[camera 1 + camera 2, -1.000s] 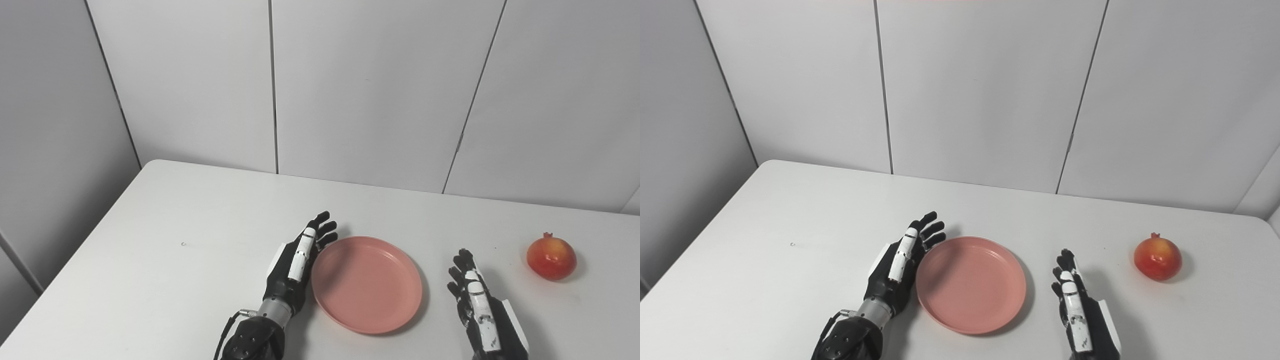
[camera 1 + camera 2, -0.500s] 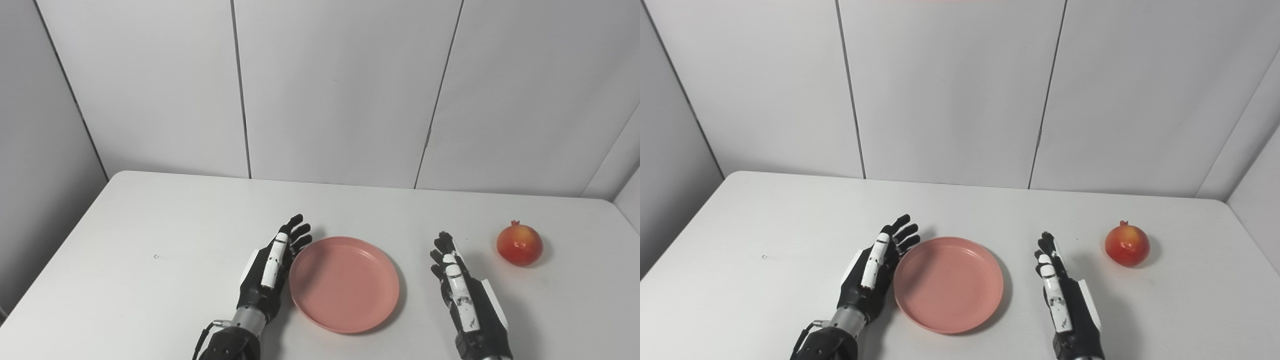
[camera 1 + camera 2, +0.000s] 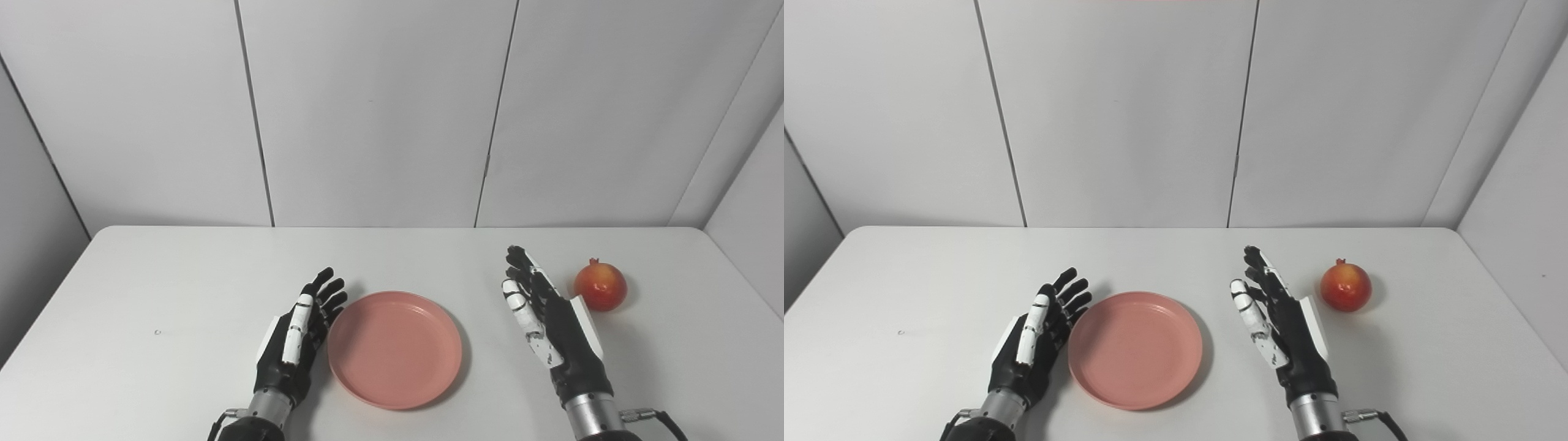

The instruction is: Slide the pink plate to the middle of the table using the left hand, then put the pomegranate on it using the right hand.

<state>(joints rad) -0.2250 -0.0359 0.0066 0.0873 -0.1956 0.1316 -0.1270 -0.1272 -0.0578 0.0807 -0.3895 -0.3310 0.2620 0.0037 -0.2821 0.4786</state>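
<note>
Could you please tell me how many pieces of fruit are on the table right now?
1. A single pomegranate sits on the table's right side, just beyond the open right hand and apart from the pink plate. Nothing seems hidden.

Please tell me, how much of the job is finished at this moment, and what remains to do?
The pink plate already lies near the middle of the table, with the open left hand beside its left edge. The right hand, open, is near the pomegranate but not holding it. Left: grasp the pomegranate and set it on the plate.
</note>
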